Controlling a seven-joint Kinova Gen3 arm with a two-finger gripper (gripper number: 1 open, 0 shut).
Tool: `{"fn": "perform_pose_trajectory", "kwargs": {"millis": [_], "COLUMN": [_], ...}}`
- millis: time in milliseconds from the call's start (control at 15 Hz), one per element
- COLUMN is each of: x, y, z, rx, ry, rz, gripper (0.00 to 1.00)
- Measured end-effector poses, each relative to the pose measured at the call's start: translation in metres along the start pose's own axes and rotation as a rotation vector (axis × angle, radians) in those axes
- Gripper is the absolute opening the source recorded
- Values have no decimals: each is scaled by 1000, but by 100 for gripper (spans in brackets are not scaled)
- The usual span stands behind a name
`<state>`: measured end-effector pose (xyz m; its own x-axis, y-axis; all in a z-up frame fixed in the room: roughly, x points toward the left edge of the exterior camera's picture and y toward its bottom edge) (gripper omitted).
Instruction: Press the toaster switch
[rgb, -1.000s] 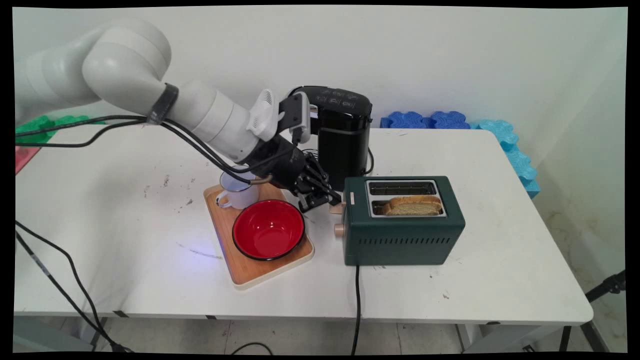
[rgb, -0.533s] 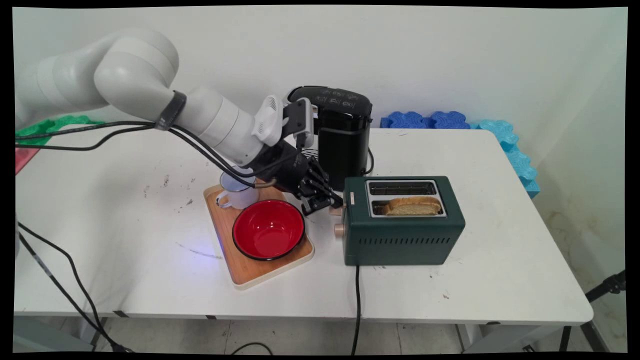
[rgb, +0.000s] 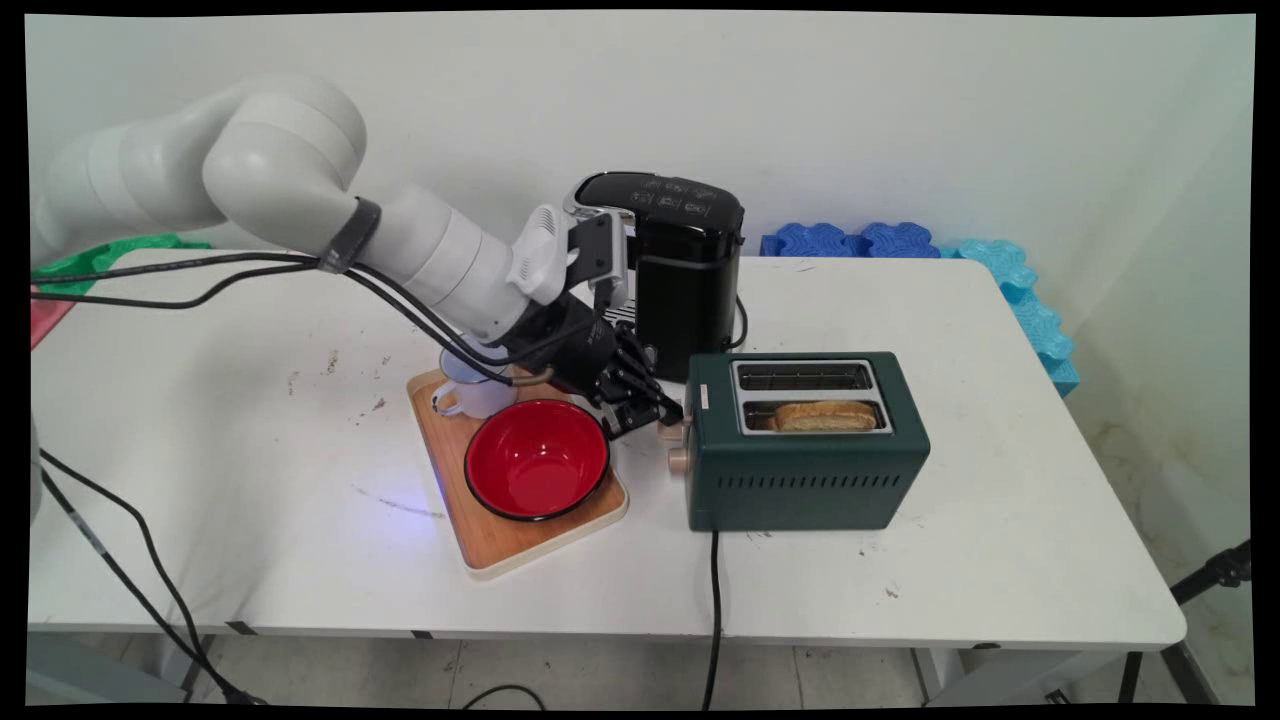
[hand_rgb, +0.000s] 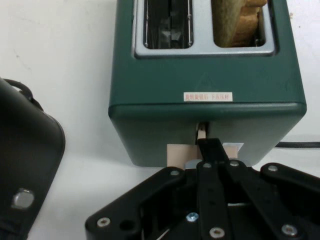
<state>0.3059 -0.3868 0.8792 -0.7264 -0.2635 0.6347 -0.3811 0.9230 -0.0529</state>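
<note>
Toaster lever (hand_rgb: 202, 134) and end effector (rgb: 655, 412) meet at the end face of the dark green toaster (rgb: 806, 470): in the hand view the two black fingers (hand_rgb: 210, 149) lie pressed together into one narrow tip, and that tip rests on top of the pale lever where it comes out of its slot. In the main view the end effector reaches in low from the left, its tip against the same end of the toaster, just above the round beige knob (rgb: 679, 461).

Beyond the end effector, on the toaster's top, are two slots. One holds a slice of toast (rgb: 826, 415) sitting low, with only its crust edge above the rim; the other slot (rgb: 802, 376) shows bare metal guides. A small pale label (hand_rgb: 208, 96) with red print sits on the toaster's upper edge, directly ahead of the fingertips.

Behind the end effector's wrist stands a black coffee machine (rgb: 688, 270), close to the toaster's far corner. Beside the end effector on the side away from the toaster lies a wooden tray (rgb: 490, 540) carrying a red bowl (rgb: 537, 459) and a white enamel mug (rgb: 475, 392), partly hidden by the arm. All of it rests on the white tabletop (rgb: 1000, 500), and a black power cord (rgb: 714, 610) runs from the toaster over the near edge.
</note>
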Motion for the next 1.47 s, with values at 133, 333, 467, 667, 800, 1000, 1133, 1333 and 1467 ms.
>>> {"fn": "perform_pose_trajectory", "kwargs": {"millis": [133,333,467,667,800,1000,1133,1333,1467], "x": [-1,-3,-4,-5,-6,-7,-8,-9,-10], "y": [1,2,2,1,1,0,-1,-2,-3], "z": [2,5,8,10,12,14,15,17,18], "rx": [-3,-7,-9,-9,-8,-7,-7,-7,-7], "ry": [-2,-5,-6,-6,-7,-8,-8,-7,-7], "rz": [-4,-6,-5,-1,1,3,5,8,10], "gripper": [0,0,0,0,0,0,0,0,0]}}
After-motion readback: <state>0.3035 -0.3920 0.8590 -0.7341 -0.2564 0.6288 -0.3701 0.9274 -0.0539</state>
